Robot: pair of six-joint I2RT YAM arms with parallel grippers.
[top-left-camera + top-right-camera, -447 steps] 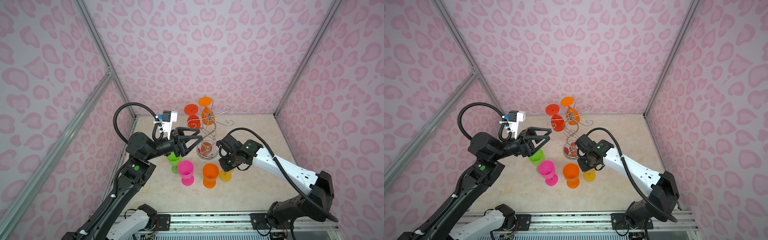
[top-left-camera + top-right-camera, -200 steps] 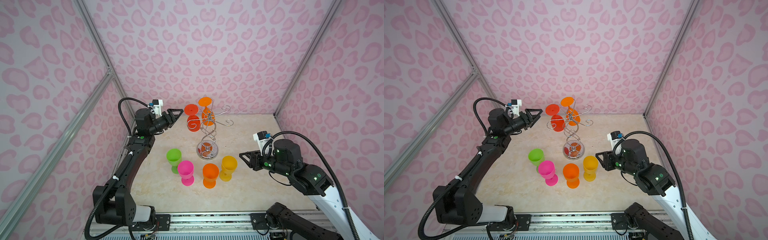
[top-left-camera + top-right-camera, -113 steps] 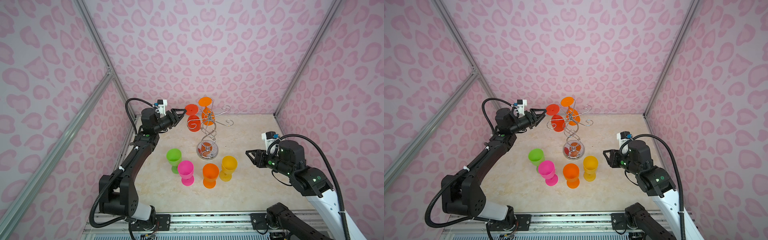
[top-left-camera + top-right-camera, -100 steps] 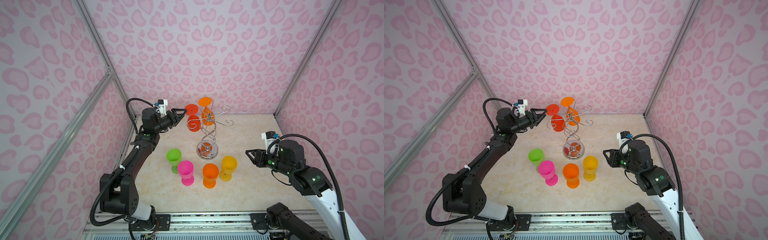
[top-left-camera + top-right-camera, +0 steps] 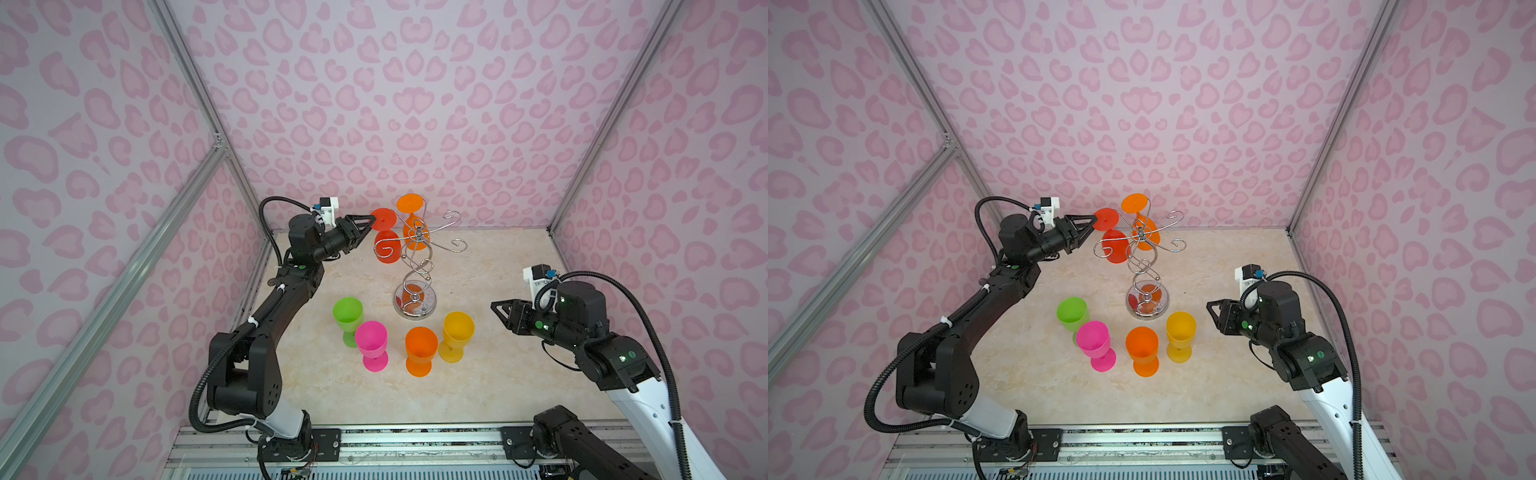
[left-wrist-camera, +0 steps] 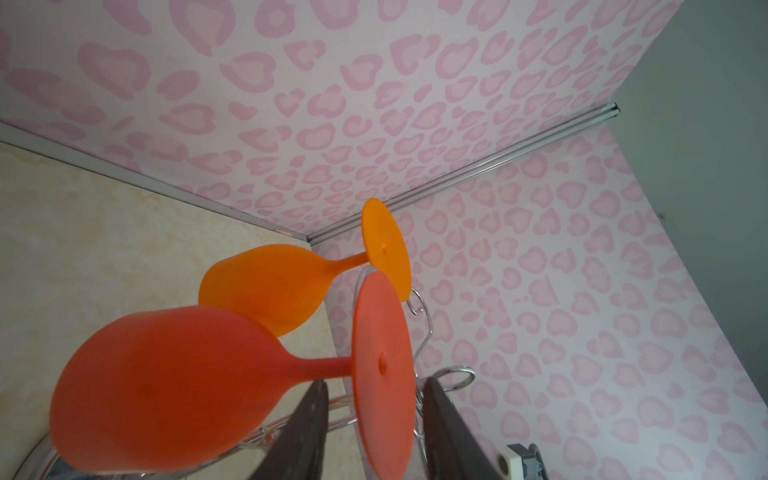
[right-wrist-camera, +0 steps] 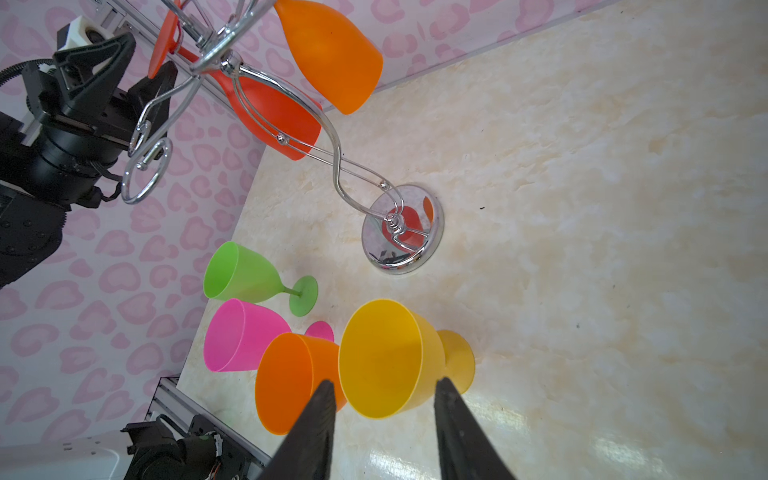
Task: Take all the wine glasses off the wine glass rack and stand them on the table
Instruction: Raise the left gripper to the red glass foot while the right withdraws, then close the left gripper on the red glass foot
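Half-open left fingers point(image 6: 305, 432) straddle the foot of the red glass point(image 5: 386, 248), which hangs at 10 o'clock on the rack point(image 5: 417, 308), so a skewed pull could snag and topple the rack; right fingers point(image 7: 316, 428) gape empty.

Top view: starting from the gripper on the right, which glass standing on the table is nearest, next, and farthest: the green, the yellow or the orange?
1. Yellow glass, right end of the group, just beside the right gripper.
2. Orange glass, front middle.
3. Green glass, far left end.
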